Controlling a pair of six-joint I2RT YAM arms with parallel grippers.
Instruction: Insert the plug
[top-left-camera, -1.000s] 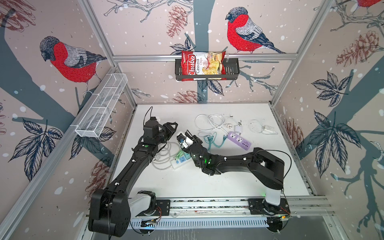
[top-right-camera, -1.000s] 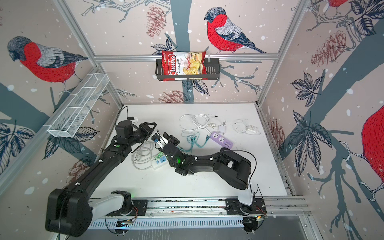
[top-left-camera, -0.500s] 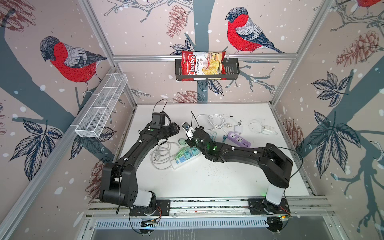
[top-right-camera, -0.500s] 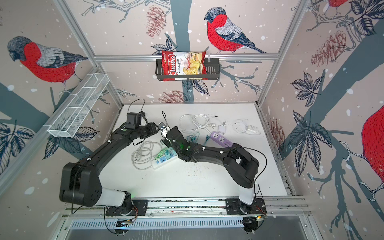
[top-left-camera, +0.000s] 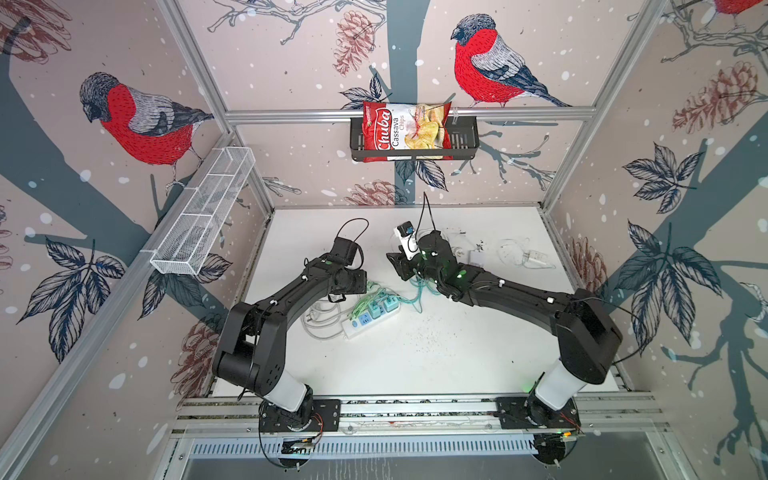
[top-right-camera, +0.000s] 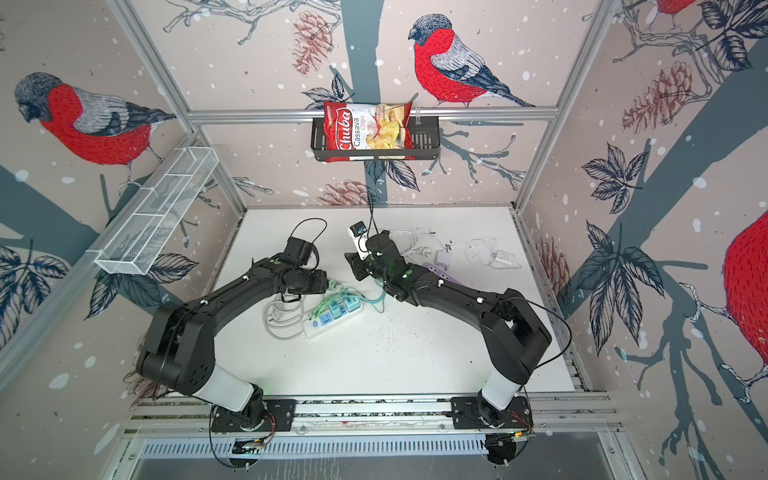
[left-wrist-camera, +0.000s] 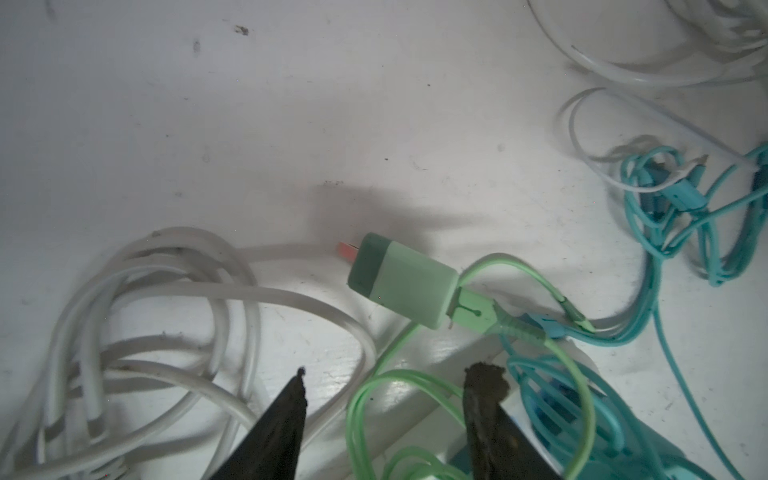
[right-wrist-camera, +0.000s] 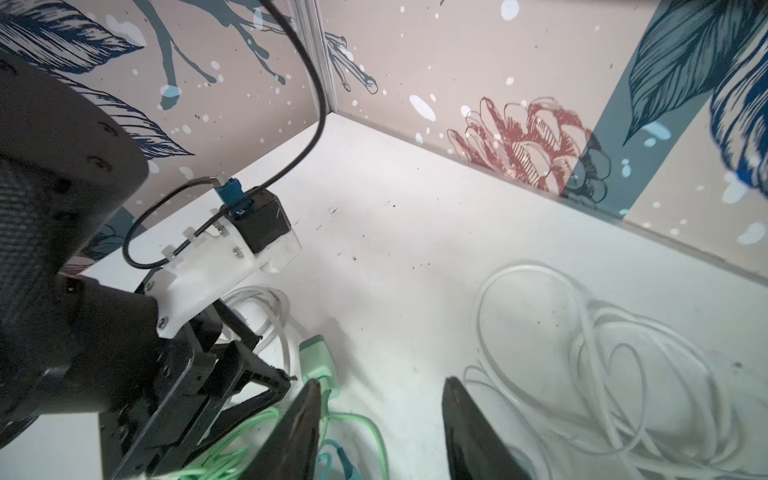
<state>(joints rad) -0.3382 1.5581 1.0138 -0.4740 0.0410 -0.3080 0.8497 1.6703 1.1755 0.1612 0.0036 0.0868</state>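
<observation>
One green plug (left-wrist-camera: 399, 286) lies loose just ahead of the left claw (left-wrist-camera: 384, 384).

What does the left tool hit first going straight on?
Likely the light-green charger lying straight ahead of the left tool; its green cable lies nearer and may brush first. Depth unclear.

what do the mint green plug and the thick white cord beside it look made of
Mint green plug: probably matte moulded plastic; smooth flat faces, rounded edges, no gloss.
Thick white cord: likely a rubbery or PVC sheath; it bends in soft loops and has a dull, slightly grimy surface.
</observation>
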